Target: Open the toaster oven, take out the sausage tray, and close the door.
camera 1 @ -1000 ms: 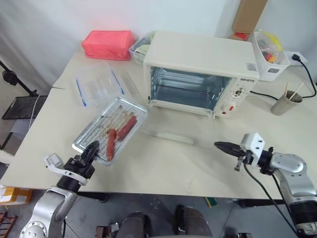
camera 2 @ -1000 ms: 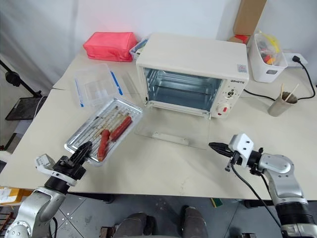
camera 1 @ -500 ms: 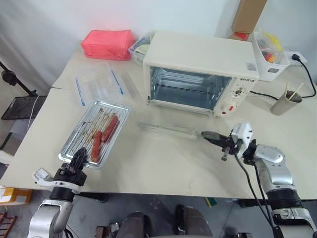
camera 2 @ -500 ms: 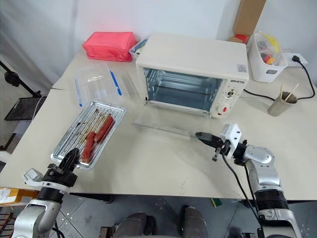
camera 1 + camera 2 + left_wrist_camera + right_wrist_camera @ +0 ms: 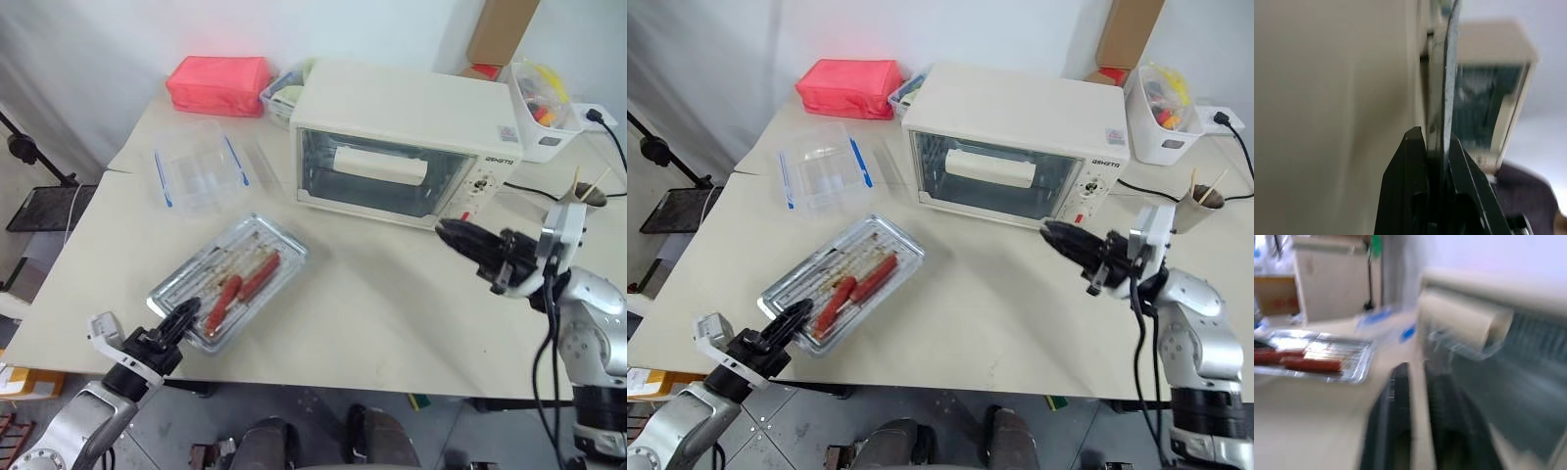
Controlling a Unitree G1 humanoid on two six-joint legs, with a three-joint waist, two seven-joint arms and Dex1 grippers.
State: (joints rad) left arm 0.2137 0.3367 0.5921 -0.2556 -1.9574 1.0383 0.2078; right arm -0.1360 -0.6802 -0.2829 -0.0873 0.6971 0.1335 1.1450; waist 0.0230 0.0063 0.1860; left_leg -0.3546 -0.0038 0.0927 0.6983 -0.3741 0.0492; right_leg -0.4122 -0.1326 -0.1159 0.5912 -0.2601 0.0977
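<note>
The cream-white toaster oven (image 5: 402, 98) stands at the back of the table. Its glass door (image 5: 348, 181) is shut, with the bar handle (image 5: 382, 164) up front. The silver sausage tray (image 5: 201, 274) is held just above the table left of the oven, near the front edge, with two red sausages (image 5: 257, 276) in it. My left gripper (image 5: 181, 315) is shut on the tray's near rim (image 5: 1447, 73), which shows between its fingers (image 5: 1413, 166). My right gripper (image 5: 443, 230) hovers just off the oven's lower right front corner. Its fingers (image 5: 1386, 431) stand a little apart with nothing held.
A clear plastic box with blue clips (image 5: 196, 176) sits behind the tray, and a red pouch (image 5: 217, 85) lies at the back left. A white bin (image 5: 544, 108), a cup with sticks (image 5: 1198, 206) and a black cable (image 5: 519, 186) crowd the right of the oven.
The door, lying open on the table before, now stands shut. My right gripper rose with it and its fingers parted. The tray swung back right in my left gripper.
</note>
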